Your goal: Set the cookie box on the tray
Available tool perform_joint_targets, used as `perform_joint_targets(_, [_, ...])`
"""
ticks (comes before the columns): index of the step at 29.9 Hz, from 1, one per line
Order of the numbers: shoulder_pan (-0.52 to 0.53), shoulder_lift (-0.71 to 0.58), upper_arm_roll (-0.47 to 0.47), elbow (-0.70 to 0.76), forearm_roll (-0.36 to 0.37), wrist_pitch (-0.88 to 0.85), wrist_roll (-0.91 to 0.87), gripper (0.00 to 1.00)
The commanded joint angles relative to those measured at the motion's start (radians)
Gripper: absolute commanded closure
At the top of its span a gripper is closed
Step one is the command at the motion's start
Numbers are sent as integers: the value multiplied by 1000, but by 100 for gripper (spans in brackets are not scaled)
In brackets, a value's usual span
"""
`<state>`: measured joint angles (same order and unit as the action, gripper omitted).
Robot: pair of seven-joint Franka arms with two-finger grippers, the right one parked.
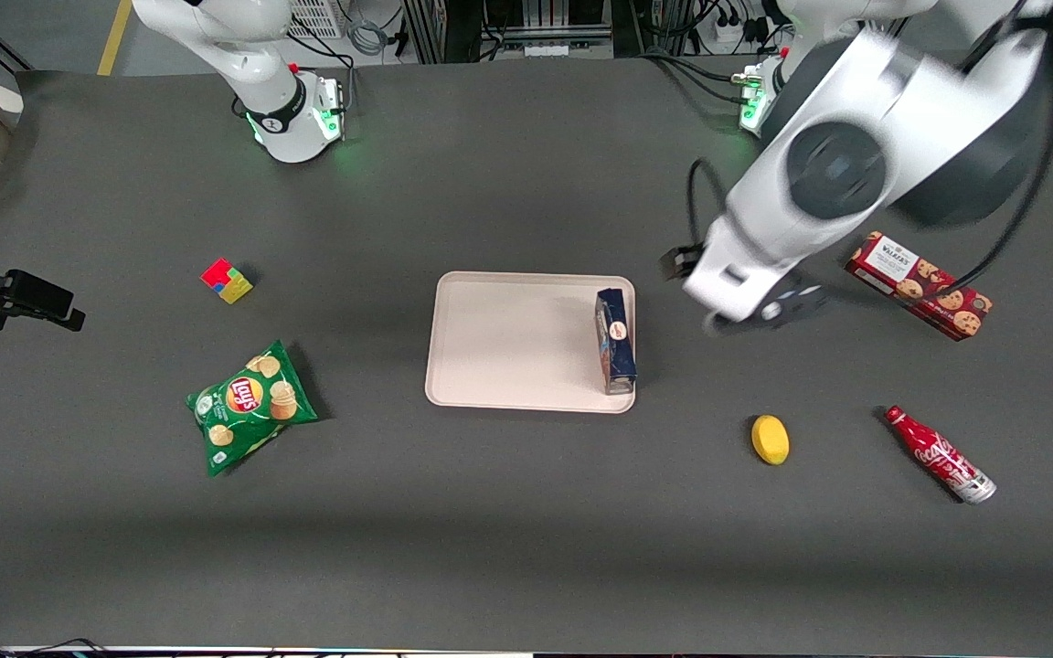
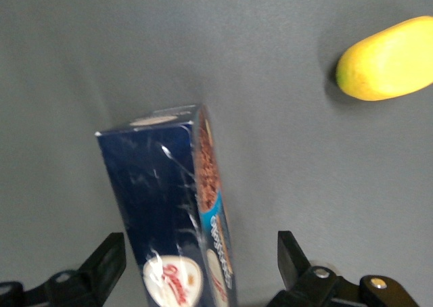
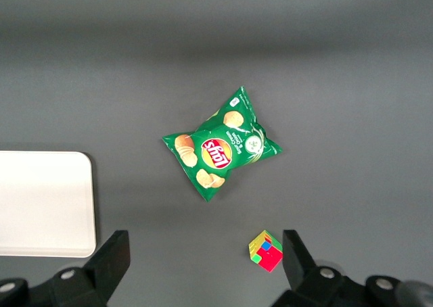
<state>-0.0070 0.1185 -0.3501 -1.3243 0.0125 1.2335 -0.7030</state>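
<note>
The cookie box (image 1: pixel 615 340) stands on its long edge on the tray (image 1: pixel 508 338), at the working arm's end. The pincer (image 1: pixel 758 315) hangs nearby, wide and holding nothing.

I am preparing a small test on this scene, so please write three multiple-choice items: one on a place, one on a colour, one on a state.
1. Where is the cookie box?
A. on the chips bag
B. on the table beside the bottle
C. on the tray

2. What colour is the oval object?
A. green
B. yellow
C. red

3. In what state is the gripper?
A. open, holding nothing
B. shut on the cookie box
C. shut on the oval object

Answers:
1 C: the box stands inside the tray's rim, at its edge toward the working arm's end.
2 B: it is plainly yellow.
3 A: the gripper hangs over the table beside the tray, and its fingers are wide apart.
</note>
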Motion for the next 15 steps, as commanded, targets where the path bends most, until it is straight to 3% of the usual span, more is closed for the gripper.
perform_joint_targets(1, [-4,-146,161,-55,-8,-86,250,0])
perform_joint_targets(9, [-2,-370,322,-298,47,-14,568,0])
perform_joint_targets(15, [2,-522,347,-574,50,205,596,0])
